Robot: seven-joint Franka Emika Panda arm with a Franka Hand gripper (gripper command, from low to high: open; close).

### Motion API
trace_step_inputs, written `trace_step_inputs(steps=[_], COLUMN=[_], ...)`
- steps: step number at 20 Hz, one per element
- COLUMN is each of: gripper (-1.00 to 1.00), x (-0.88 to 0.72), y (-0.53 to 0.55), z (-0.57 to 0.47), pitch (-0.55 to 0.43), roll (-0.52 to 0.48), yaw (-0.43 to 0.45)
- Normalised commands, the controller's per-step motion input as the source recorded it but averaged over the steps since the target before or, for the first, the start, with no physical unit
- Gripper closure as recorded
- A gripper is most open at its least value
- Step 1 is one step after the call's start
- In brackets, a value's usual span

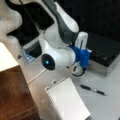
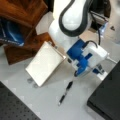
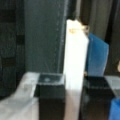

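Observation:
In the wrist view my gripper point(image 3: 73, 80) shows two black fingers point(image 3: 50, 91) close together. A tall white block point(image 3: 75, 55) fills the narrow gap between them, and they look shut on it. A blue piece point(image 3: 98, 56) stands just behind it. In a front view the blue-and-white hand point(image 2: 85, 58) hangs over the table, just above the top end of a black pen point(image 2: 65, 93). A white notebook point(image 2: 44, 63) lies to the pen's left. In a front view the arm's body point(image 1: 58, 56) hides the fingers; the notebook point(image 1: 67, 101) and pen point(image 1: 93, 90) lie below it.
A wooden box point(image 1: 15, 95) stands at a front view's left, seen as wooden shelving point(image 2: 22, 15) elsewhere. A raised black slab point(image 1: 105, 50) point(image 2: 107, 97) borders the table. A dark perforated board point(image 2: 12, 105) lies at a front view's bottom left. A white cable point(image 1: 36, 76) crosses the table.

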Motion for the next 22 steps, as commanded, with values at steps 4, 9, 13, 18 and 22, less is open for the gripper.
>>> trace_step_inputs(steps=[4,9,13,18,22], gripper=[1.00,1.00,1.00,1.00,1.00], x=[0.12,0.15,0.16,0.13,0.12], y=[0.14,0.14,0.24,0.28,0.27], z=[0.25,0.20,0.18,0.22,0.21], pitch=[0.075,0.041,0.036,0.067,0.102], roll=[0.158,0.215,0.286,0.253,0.154], yaw=[0.129,0.167,0.122,0.109,0.101])
